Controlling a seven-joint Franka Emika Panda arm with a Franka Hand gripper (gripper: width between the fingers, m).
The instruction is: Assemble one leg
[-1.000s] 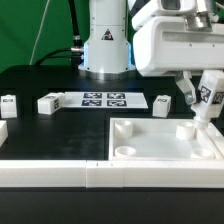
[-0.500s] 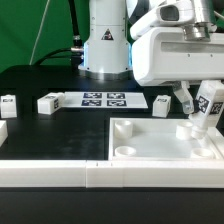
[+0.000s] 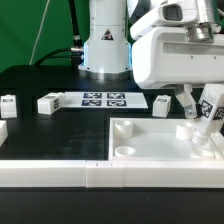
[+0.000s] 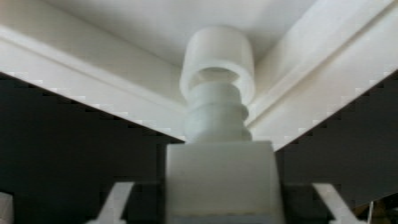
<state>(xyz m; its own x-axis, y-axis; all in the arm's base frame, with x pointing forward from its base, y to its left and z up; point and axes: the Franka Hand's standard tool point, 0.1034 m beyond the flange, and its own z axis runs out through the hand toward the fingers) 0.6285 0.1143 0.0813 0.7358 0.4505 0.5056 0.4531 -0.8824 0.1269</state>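
My gripper (image 3: 203, 100) is shut on the leg (image 3: 207, 108), a small white block with a black-and-white tag. It holds the leg tilted over the near right corner of the large white recessed panel (image 3: 150, 150) at the exterior view's right. The leg's lower end is just above the corner socket. In the wrist view the leg (image 4: 217, 110) runs from between the gripper (image 4: 222, 190) fingers, and its stepped round tip points into the panel's round corner socket (image 4: 107, 70). The tip is not yet seated.
Three more white tagged blocks lie on the black table: two at the left (image 3: 10, 103) (image 3: 48, 103), one behind the panel (image 3: 162, 102). The marker board (image 3: 105, 99) lies at the back centre, in front of the robot base (image 3: 105, 45). A white rail (image 3: 60, 175) runs along the front.
The gripper has come down with the leg, a little toward the panel's near right corner. The leg's lower end now is just above the socket. The other blocks have not moved.
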